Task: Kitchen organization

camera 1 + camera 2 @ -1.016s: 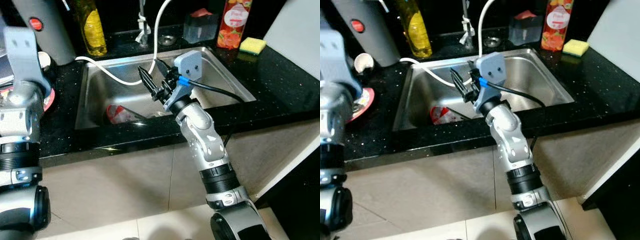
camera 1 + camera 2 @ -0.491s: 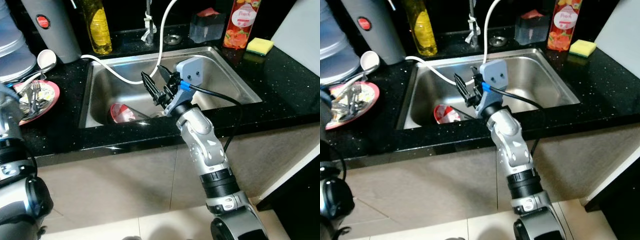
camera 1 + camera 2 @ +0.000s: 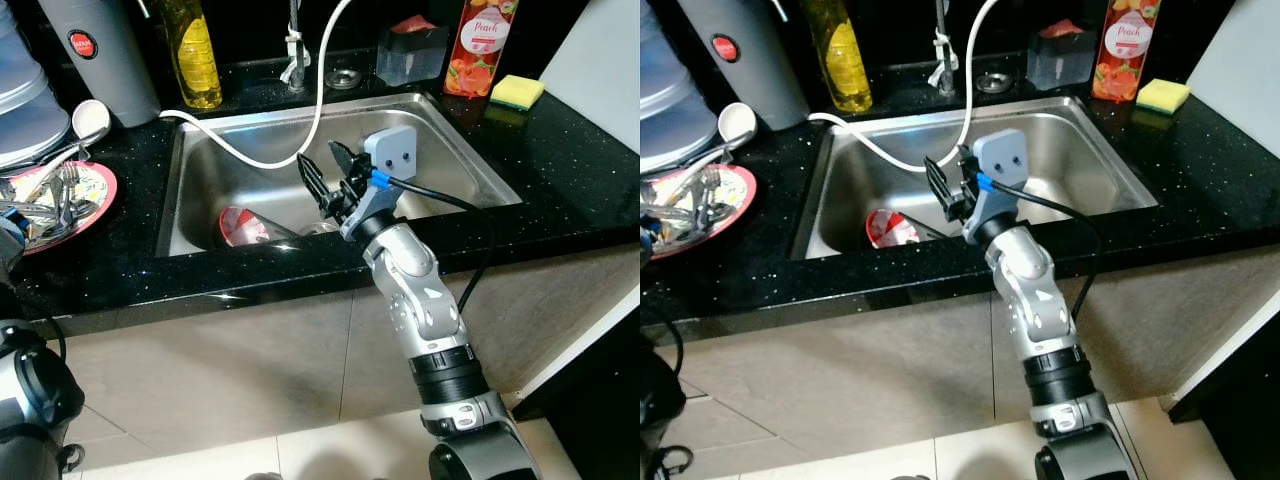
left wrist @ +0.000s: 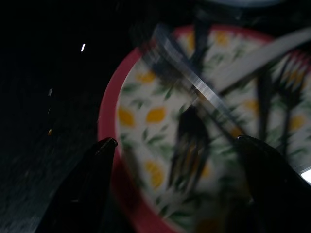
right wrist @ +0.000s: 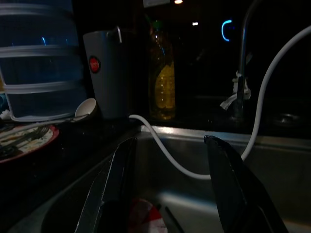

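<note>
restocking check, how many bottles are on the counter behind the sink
2. A yellow dish soap bottle stands at the sink's back left corner, next to the grey jug. A red Peach bottle stands at the back right, beside the yellow sponge. Others may be out of frame.

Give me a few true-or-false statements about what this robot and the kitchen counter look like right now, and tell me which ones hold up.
1. The right gripper hangs over the sink with its fingers apart. True.
2. The right gripper is holding the red-and-white cup. False: the cup lies on its side on the sink floor, and the gripper holds nothing.
3. The floral plate with forks sits on the counter to the robot's left of the sink. True.
4. The yellow sponge lies inside the sink. False: it rests on the counter at the far right corner.
5. A white hose drapes into the sink. True.
</note>
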Controlling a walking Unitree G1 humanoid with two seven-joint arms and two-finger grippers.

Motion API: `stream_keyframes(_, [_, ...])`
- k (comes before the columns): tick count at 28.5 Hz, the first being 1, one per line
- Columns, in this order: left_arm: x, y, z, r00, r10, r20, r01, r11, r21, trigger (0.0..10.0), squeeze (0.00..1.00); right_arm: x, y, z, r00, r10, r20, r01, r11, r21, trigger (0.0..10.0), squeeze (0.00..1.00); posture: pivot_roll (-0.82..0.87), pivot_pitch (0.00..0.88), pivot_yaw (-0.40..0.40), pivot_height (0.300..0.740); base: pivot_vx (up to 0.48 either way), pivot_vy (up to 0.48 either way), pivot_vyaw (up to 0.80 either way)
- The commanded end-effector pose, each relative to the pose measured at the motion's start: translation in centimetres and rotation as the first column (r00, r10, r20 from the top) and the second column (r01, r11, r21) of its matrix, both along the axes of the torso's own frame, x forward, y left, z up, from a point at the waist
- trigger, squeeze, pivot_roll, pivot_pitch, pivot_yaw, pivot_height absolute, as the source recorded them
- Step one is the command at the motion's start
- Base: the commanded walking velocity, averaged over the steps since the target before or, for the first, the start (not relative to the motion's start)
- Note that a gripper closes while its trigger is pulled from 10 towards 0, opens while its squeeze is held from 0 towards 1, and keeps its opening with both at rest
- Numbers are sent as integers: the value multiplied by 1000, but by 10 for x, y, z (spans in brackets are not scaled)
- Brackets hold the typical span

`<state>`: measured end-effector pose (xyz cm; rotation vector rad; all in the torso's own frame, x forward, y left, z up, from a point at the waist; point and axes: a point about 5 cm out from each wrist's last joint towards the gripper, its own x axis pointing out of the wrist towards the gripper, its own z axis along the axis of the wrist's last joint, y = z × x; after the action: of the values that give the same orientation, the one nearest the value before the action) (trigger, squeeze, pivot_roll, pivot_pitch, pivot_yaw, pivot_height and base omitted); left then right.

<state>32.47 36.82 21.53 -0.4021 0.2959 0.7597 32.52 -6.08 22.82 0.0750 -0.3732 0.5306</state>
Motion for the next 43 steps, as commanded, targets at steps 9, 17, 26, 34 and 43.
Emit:
stream_keyframes(9, [0,11,-6,993,-51,105,68,984,-167,8863,0,-11,3,8,998,57,-7,-57,998,-34,10000,0,133,0,61,740,0,0,0])
stream_keyframes(17, [-12,19,-38,997,-11,-79,0,991,-134,2118,0,-23,-7,-2,997,33,-73,-38,997,-73,10000,0,89,104,70,740,0,0,0])
stream_keyframes(26, [-12,21,-44,990,-17,-143,8,998,-70,0,0,-21,-13,0,996,-15,-84,9,998,-68,10000,0,100,79,99,740,0,0,0])
stream_keyframes(34, [-12,29,-32,991,-18,-134,23,999,40,0,0,-14,-6,-1,996,-17,-85,14,999,-41,10000,0,142,0,93,740,0,0,0])
stream_keyframes(43, [-7,36,29,999,-37,-4,36,931,364,8667,0,1,0,12,999,-5,-33,4,1000,-12,10000,0,158,0,93,740,0,0,0])
